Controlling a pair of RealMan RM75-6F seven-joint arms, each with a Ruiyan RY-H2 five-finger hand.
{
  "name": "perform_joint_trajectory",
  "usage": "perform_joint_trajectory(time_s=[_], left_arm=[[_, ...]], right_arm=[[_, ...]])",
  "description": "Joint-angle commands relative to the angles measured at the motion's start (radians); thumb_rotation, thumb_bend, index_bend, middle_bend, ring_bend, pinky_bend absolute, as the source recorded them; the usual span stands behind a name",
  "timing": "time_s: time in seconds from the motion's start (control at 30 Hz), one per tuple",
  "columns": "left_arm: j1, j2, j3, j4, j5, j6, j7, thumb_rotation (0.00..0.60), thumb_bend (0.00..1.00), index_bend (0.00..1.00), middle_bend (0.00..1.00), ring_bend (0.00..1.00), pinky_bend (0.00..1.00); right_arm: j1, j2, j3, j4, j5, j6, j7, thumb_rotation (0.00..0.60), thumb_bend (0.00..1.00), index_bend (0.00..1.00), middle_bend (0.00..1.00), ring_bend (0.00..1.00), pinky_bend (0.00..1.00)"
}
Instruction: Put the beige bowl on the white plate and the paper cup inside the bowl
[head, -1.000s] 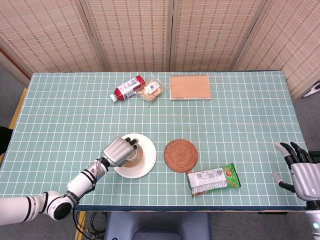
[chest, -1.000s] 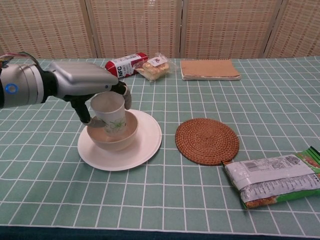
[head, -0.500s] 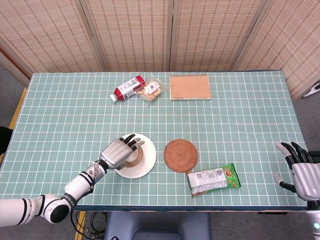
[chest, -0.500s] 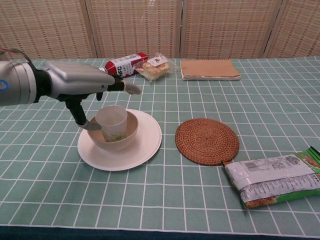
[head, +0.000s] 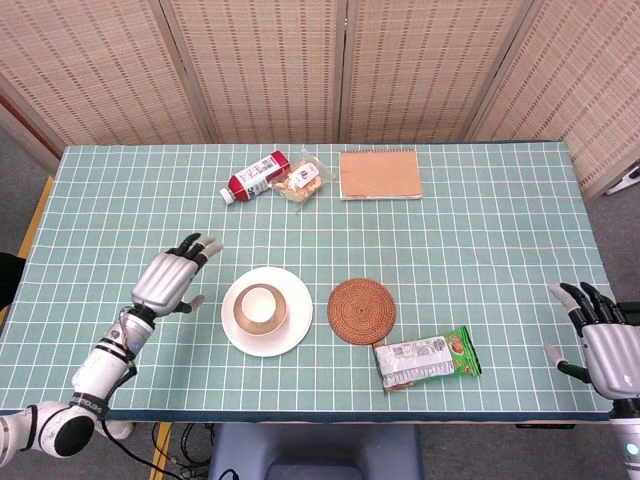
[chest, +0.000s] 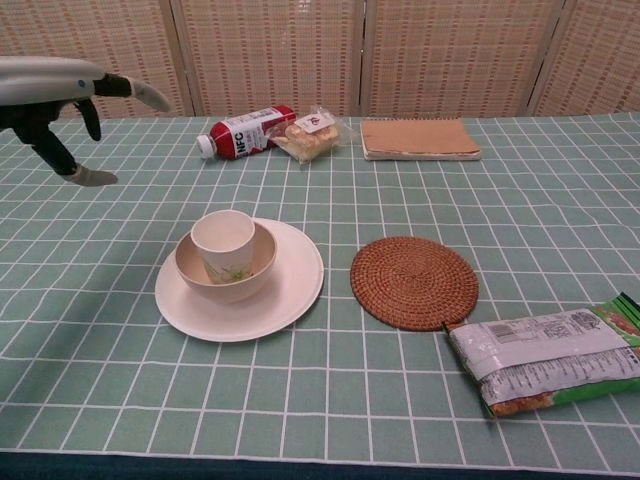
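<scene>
- Left hand (head: 172, 279): empty, fingers spread apart, raised over the table (head: 480, 250) to the left of the plate; its fingers, thumb and part of the palm enter the chest view at the upper left.
- White plate (head: 295, 335): round, glossy, well to the right of the left hand, clear of it.
- Beige bowl (chest: 260, 270): sits centred on the plate; smooth, pale tan, rim level.
- Paper cup (chest: 223, 243): stands upright inside the bowl, white with a faint green print low on its side, mouth open upward.
- Right hand (head: 600, 340): at the table's near right corner, holding nothing, fingers extended and apart; far from plate and bowl.
- Woven round coaster (head: 362, 310): just right of the plate, between the two hands.
- Green snack packet (head: 427, 359): lies flat nearer to me than the coaster, toward the right hand.
</scene>
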Motion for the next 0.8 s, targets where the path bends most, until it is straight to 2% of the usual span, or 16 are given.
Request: perform_joint_trajectory(time_s=[0.03, 0.4, 0.8], left_arm=[[0.096, 0.012, 0.022, 0.032, 0.017, 0.104, -0.047, 0.600, 0.28, 0.12, 0.00, 0.06, 0.33], [0.331, 0.000, 0.116, 0.076, 0.129, 0.356, -0.055, 0.600, 0.28, 0.12, 0.02, 0.08, 0.33], [0.507, 0.005, 0.160, 0.036, 0.253, 0.512, -0.082, 0.600, 0.28, 0.10, 0.02, 0.08, 0.28]], right_arm=[[0.003, -0.002, 0.001, 0.004, -0.003, -0.003, 0.004, 0.600, 0.26, 0.12, 0.12, 0.04, 0.12], [0.017, -0.002, 0.001, 0.005, -0.019, -0.011, 0.002, 0.600, 0.26, 0.12, 0.12, 0.04, 0.12], [0.020, -0.002, -0.002, -0.001, -0.027, -0.008, -0.001, 0.600, 0.26, 0.12, 0.12, 0.04, 0.12]])
